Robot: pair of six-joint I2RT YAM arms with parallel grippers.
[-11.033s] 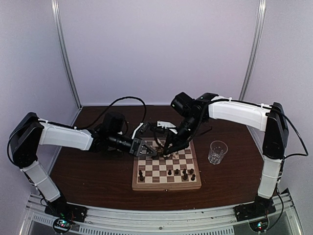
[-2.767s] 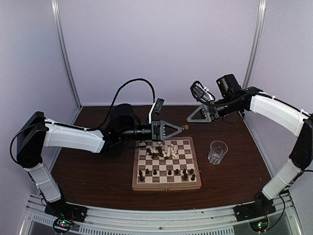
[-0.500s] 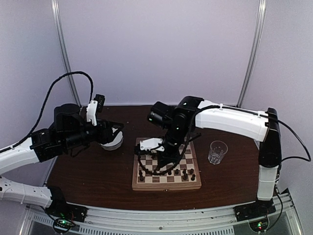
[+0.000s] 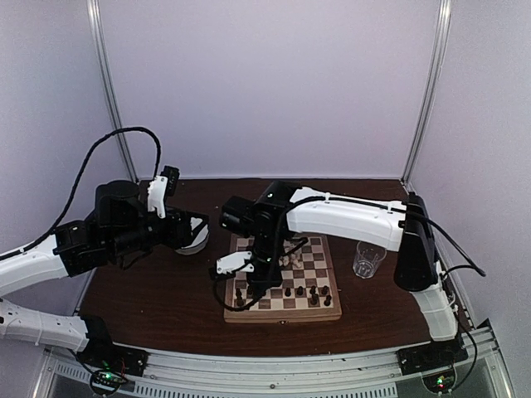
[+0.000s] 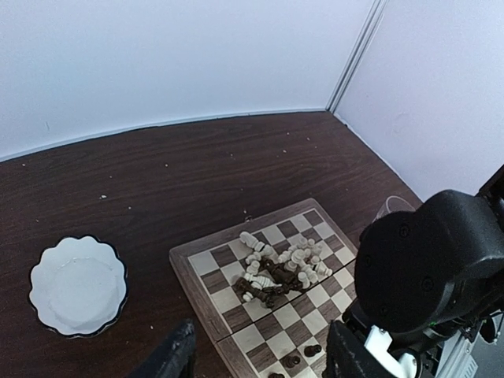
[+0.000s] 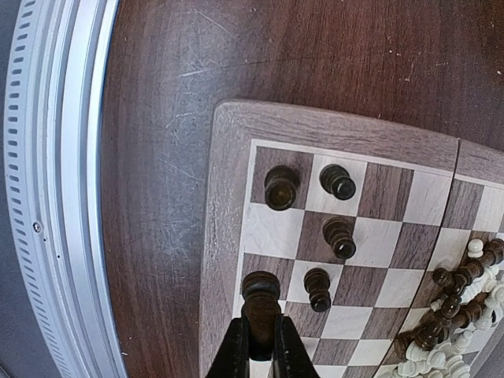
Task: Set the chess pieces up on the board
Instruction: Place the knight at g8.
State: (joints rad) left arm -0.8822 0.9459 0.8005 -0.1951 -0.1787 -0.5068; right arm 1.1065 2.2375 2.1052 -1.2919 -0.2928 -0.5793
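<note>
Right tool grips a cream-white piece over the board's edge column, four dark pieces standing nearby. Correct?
No. The right wrist view shows the piece in the right tool is dark, not cream-white. It is over the edge column of the board, with four dark pieces standing nearby.

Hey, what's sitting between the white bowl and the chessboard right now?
Nothing: only bare dark tabletop lies between the white bowl and the board, seen plainly in the left wrist view.
</note>
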